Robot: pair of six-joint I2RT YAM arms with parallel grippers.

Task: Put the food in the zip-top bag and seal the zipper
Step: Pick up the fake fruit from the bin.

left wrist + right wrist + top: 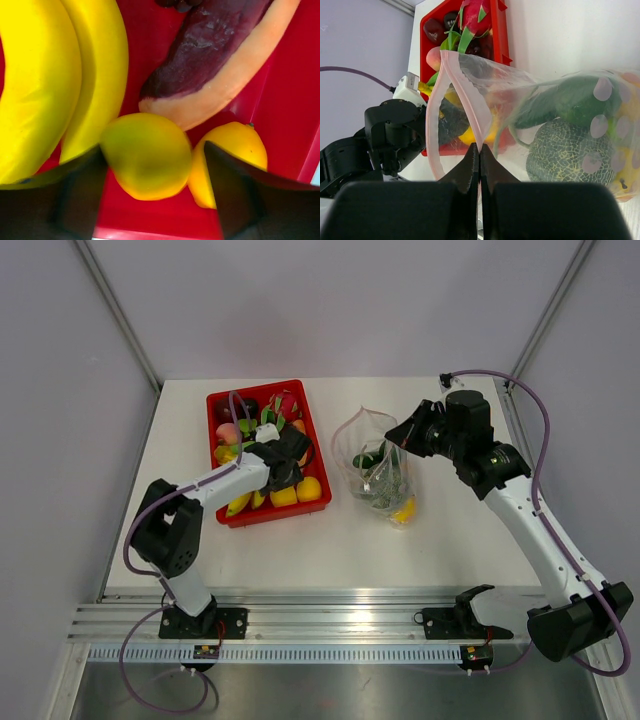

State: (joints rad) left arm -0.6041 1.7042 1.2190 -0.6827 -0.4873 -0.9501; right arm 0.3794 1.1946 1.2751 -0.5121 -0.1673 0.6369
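My left gripper is low inside the red tray, open. In the left wrist view its dark fingers stand either side of a yellow-green fruit, with an orange-yellow lemon behind the right finger. My right gripper is shut on the mouth edge of the clear zip-top bag and holds it open. In the right wrist view the closed tips pinch the pink zipper strip. The bag holds the netted melon, a green vegetable and a yellow piece.
The red tray stands left of the bag with several toy foods: bananas, a purple-and-peach piece, a pink dragon fruit. The left arm reaches across the tray's front. Metal frame posts stand at the back corners.
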